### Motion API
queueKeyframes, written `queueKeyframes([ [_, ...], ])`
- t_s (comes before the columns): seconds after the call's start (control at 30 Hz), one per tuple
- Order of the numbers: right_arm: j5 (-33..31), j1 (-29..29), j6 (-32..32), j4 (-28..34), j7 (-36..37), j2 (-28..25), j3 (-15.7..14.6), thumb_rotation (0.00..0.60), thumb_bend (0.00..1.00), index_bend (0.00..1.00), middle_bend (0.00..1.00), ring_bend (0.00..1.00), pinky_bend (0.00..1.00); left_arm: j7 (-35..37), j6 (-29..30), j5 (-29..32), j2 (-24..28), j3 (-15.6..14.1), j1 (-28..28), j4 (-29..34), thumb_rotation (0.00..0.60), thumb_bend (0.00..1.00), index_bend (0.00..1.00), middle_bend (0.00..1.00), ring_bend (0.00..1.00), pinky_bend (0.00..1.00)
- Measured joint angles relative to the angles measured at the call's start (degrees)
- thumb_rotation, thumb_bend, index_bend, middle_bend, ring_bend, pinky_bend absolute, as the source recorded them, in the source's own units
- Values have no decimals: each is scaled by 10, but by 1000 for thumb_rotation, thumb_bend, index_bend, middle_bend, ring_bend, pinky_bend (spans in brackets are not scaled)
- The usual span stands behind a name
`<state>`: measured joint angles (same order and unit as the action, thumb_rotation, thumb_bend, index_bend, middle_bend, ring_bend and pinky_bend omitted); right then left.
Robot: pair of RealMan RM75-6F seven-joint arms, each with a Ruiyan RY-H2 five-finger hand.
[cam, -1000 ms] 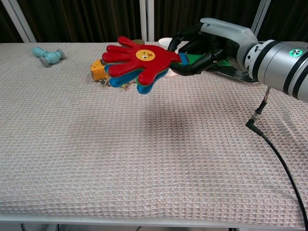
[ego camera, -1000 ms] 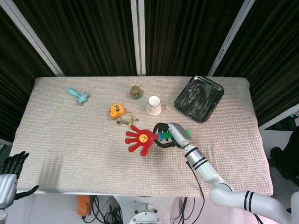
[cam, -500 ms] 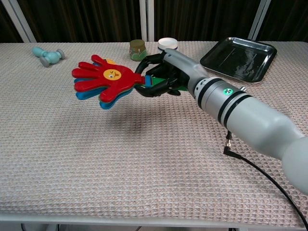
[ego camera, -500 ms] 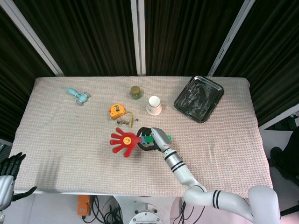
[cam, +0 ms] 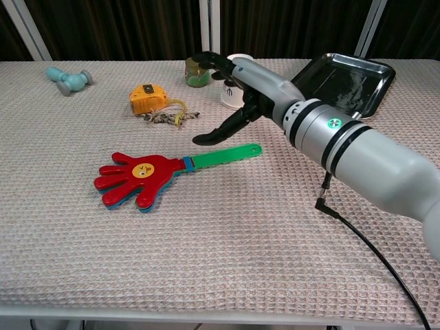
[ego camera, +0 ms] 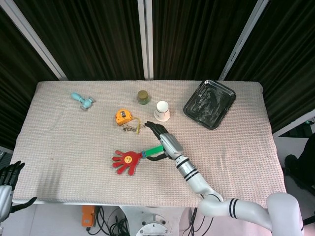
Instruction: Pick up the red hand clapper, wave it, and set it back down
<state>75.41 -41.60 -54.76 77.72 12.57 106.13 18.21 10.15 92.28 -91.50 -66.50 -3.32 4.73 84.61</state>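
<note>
The red hand clapper (ego camera: 126,160) (cam: 139,178) lies flat on the table with its green handle (cam: 223,155) pointing right. My right hand (ego camera: 164,143) (cam: 237,96) hovers just above the handle's far end, fingers spread apart and holding nothing. My left hand (ego camera: 11,174) shows only at the lower left corner of the head view, beyond the table's edge, fingers apart and empty.
An orange tape measure (ego camera: 122,117) with a small chain, a white paper cup (ego camera: 162,110), a green-lidded jar (ego camera: 143,97), a teal dumbbell-shaped toy (ego camera: 82,101) and a black tray (ego camera: 209,103) sit on the far half of the table. A black cable (cam: 371,237) trails from my right arm.
The clapper has gone from being held in the air to lying on the table. My right hand has let go of the handle and spread its fingers above it.
</note>
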Motion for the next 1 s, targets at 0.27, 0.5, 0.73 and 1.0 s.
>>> queueKeyframes([
  [0.27, 56, 61, -99, 77, -106, -113, -46, 600, 54, 0, 0, 0, 0, -18, -5, -1, 0, 2, -4, 8, 600, 62, 27, 21, 0, 15],
  [0.5, 101, 174, -217, 167, -297, -260, -131, 600, 66, 0, 0, 0, 0, -51, -11, -4, 2, 7, -13, 24, 600, 62, 27, 21, 0, 14],
  [0.73, 113, 313, -370, 175, -337, -315, -186, 600, 76, 0, 0, 0, 0, -67, -25, -7, -3, 10, -26, 27, 600, 62, 27, 21, 0, 15],
  [1.0, 78, 373, -392, 138, -266, -331, -198, 600, 82, 0, 0, 0, 0, -82, -23, -6, -6, 15, -31, 22, 600, 62, 27, 21, 0, 14],
])
